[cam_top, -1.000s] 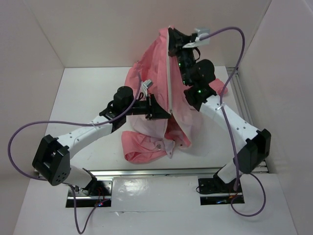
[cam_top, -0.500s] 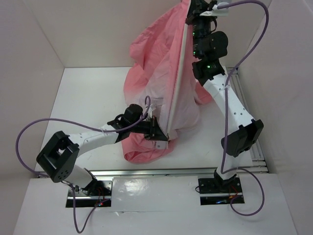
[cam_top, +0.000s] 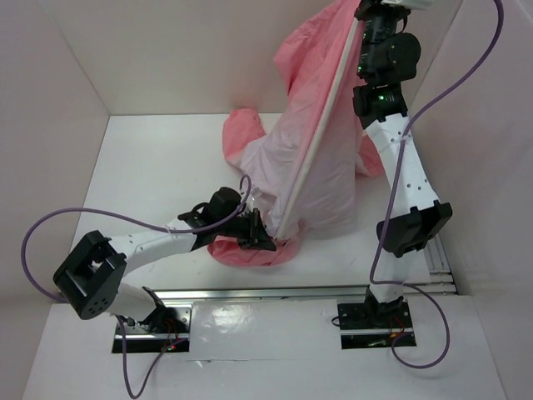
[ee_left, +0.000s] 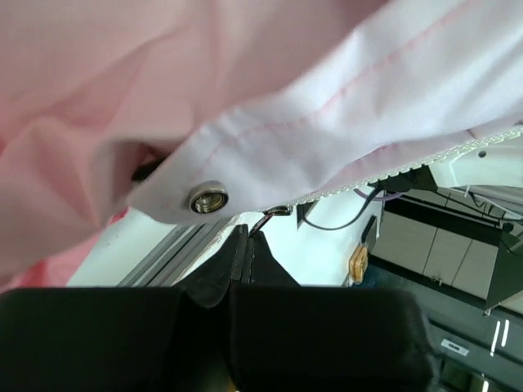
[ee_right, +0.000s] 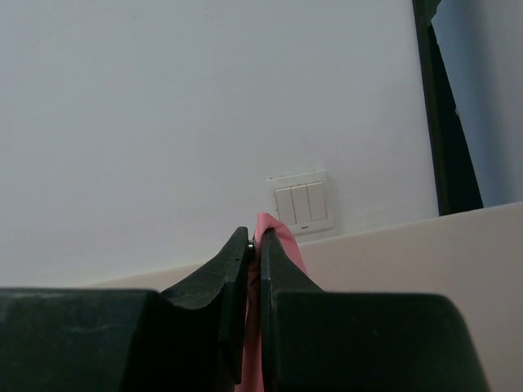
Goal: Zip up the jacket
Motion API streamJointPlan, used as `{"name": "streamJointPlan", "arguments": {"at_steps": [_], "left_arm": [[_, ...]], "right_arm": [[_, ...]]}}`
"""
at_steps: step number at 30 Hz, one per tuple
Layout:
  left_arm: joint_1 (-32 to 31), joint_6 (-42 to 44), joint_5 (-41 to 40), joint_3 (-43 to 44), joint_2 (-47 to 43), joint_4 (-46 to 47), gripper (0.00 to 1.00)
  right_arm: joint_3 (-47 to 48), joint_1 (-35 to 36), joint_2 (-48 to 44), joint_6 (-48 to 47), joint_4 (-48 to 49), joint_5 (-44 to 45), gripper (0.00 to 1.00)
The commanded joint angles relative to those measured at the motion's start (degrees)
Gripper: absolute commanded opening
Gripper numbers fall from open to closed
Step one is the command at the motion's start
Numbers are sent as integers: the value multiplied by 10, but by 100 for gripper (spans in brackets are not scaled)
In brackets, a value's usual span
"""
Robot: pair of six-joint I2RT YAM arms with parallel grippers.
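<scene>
One counter (cam_top: 141, 175): white, boxed by pale walls (cam_top: 208, 58); bears the lower folds of the jacket (cam_top: 312, 167).
Jacket: salmon-pink, hanging from high at the far right down to the counter; white zipper edging (cam_top: 321, 125) runs straight and taut between both grippers.
Right arm (cam_top: 404, 171): stretched up and far back; right gripper (ee_right: 254, 245) at the jacket's top, fingers pinching pink fabric.
Left arm (cam_top: 154, 242): low, reaching right across the counter; left gripper (ee_left: 245, 237) at the zipper's lower end, fingers pressed together, hold on cloth not discernible.
Lining (ee_left: 351, 106): pale pink, draped across the left wrist view.
Snap (ee_left: 208, 198): metal, just above the left fingers.
</scene>
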Motion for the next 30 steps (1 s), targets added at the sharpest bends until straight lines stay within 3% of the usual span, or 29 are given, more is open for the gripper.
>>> {"name": "streamJointPlan", "arguments": {"at_steps": [1,4,8,10,11,12,14,16,17,19,20,22,23,26,30], "left_arm": [[-3,33,-16,7,12,-120,0],[8,44,-46,36,5,-149,0],[36,62,-114,142,-21,-202,0],[58,82,-166,208,-39,-250,0],[67,89,-180,225,-48,-258,0],[76,107,-188,240,-56,-258,0],[100,123,-207,268,-69,-279,0],[115,140,-212,305,-74,-294,27],[127,145,-212,314,-80,-299,46],[132,152,-212,326,-87,-299,85],[140,160,-212,326,-87,-299,93],[146,172,-224,337,-93,-305,100],[146,183,-229,343,-99,-305,100],[151,208,-251,355,-104,-310,100],[151,216,-270,361,-116,-318,100]], "right_arm": [[63,-17,-33,10,83,-9,0],[44,-17,-55,28,69,-26,0],[-136,-17,-144,74,99,-42,0],[-330,-17,-206,119,114,-55,0],[-331,-17,-227,129,123,-61,0],[-424,-11,-246,142,123,-61,0],[-512,-10,-298,190,123,-75,0],[-609,9,-325,215,102,-75,0],[-636,9,-345,226,91,-83,9],[-675,22,-351,238,10,-76,38],[-675,22,-351,246,-35,-58,70],[-625,22,-330,255,-142,-28,95],[-602,22,-315,255,-258,7,100],[-515,7,-248,278,-441,67,100],[-448,-7,-189,320,-568,133,100]]}}
